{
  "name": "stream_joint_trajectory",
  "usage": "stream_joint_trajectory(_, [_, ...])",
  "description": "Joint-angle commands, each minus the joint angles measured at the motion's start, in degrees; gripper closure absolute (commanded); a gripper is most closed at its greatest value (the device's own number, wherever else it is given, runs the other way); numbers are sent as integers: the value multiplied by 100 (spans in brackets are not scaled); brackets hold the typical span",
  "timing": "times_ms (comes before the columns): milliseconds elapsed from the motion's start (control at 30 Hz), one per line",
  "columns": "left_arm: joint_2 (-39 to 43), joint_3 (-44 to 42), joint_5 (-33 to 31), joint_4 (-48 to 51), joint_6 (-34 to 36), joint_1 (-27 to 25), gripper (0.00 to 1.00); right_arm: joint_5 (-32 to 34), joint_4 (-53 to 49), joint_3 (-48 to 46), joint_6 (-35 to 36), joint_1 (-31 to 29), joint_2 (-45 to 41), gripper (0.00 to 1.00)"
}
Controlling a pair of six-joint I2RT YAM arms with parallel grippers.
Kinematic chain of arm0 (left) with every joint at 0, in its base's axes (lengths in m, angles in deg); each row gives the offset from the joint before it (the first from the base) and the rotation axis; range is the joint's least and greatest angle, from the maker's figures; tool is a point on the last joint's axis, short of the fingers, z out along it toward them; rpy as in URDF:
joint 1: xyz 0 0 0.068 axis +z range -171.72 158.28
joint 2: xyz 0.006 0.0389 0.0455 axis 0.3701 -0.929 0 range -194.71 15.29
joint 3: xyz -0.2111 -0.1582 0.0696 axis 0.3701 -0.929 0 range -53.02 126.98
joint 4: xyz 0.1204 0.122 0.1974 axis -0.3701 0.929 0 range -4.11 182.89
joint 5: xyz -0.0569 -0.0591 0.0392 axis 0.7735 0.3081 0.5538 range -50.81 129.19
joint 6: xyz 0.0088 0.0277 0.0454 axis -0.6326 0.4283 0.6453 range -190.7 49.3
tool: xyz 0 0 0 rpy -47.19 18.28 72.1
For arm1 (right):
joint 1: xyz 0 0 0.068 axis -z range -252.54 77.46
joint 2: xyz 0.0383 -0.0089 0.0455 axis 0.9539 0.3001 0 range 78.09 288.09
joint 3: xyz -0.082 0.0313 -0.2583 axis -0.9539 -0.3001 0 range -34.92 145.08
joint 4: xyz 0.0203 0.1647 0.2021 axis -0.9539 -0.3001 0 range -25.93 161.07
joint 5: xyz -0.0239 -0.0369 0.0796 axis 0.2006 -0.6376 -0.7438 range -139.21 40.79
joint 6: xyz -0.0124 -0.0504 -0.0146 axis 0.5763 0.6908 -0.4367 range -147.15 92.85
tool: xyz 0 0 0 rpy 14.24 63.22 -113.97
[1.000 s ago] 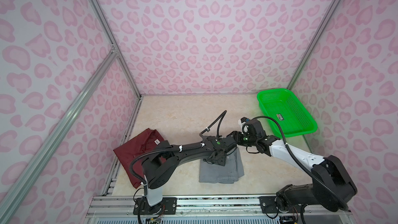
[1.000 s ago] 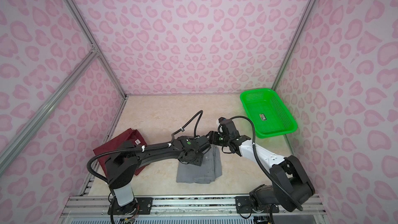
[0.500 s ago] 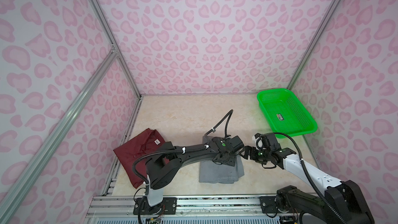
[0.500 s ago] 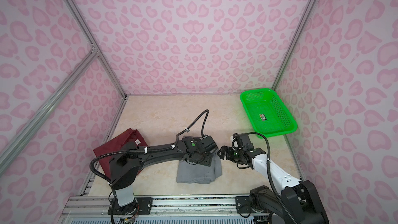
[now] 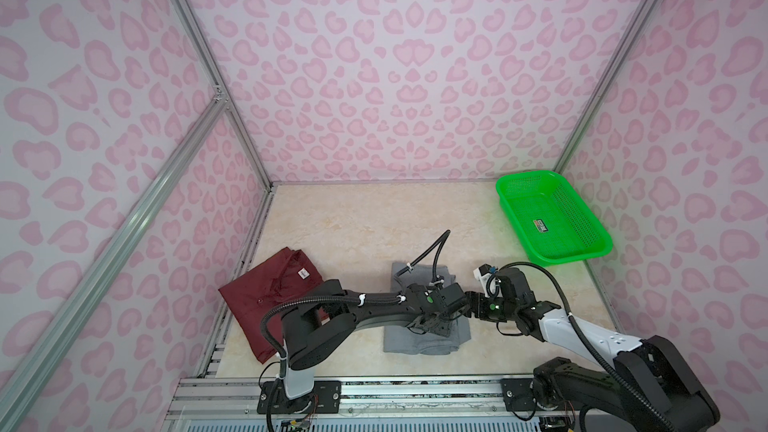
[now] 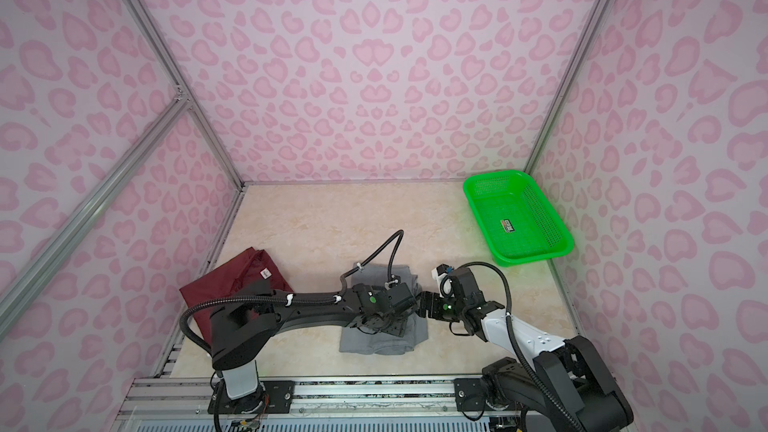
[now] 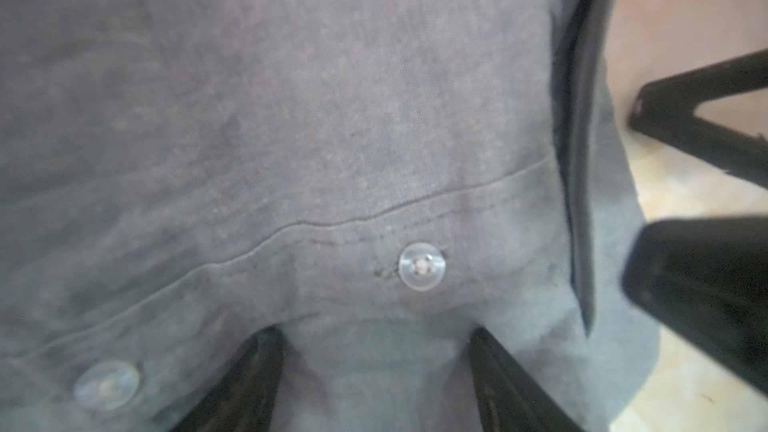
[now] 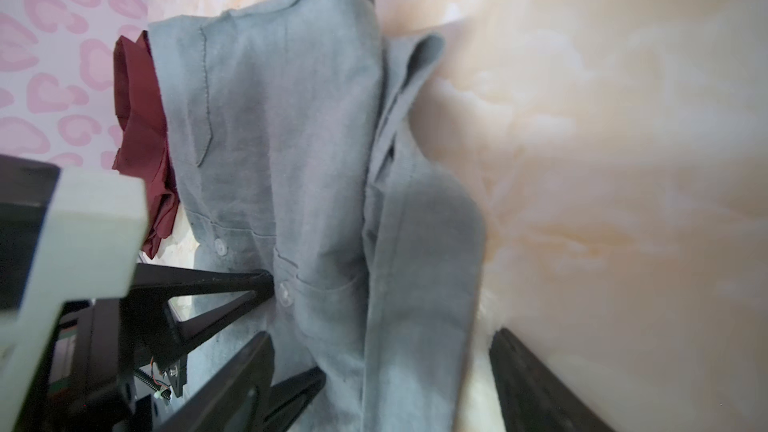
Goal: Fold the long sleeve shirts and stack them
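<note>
- The maroon shirt (image 5: 262,292) lies loosely spread at the near left of the table (image 5: 357,218), against the left wall and well apart from the grey one. Nothing is stacked yet. Its near edge runs under the left arm (image 5: 374,313), so a sweep of that arm could drag or bunch it.
- The left jaws stand spread, tips resting on the grey shirt (image 5: 415,344) beside a button (image 7: 422,266), with a ridge of cloth between them. If they close here they may catch only the top layer, and lifting would pull the fold open.
- The grey shirt sits folded at the near middle of the table, its right edge showing loose layers and a collar flap. A push from either side could skew the bundle.
- The right jaws are also spread, straddling that right edge just beside the left jaws. The two arms are crowded, so fingers could collide or both tug the same cloth.
- The right arm (image 5: 590,332) reaches leftward across the near table. Its cable could snag.
- The green basket (image 5: 557,261) at the far right is out of reach of trouble.
</note>
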Motion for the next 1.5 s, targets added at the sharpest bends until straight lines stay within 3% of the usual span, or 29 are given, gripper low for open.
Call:
stream_joint_trajectory(0, [-120,-163,331,131,-147,6,26,84,188,-241,-314,-90,230,20])
stream_joint_trajectory(333, [-167,-168,394,46,-93,-52,28,345,1582,-607,-751,-523,831,37])
stream_joint_trajectory(400, [-147,-172,365,73,-93,-60,28,478,1176,-494,-675,-430,866,42])
stream_joint_trajectory(533, [-22,-269,309,130,-101,-58,28,1288,-181,-300,-623,-403,626,26])
stream_joint_trajectory(700, [114,-424,299,201,-58,-63,29,1544,-917,-169,-710,-384,261,21])
stream_joint_trajectory(933, [461,-759,274,227,-22,-63,29,959,-1611,-224,-677,-354,-38,23])
stream_joint_trajectory(1133, [557,-785,355,188,115,-92,29,222,-1076,-566,-1151,-649,120,31])
stream_joint_trajectory(1367, [823,-962,315,283,232,-88,29,-218,-693,-856,-1578,-1156,-94,31])
stream_joint_trajectory(1467, [943,-1072,292,368,240,-87,29,-289,-1128,-804,-1523,-1199,-447,31])
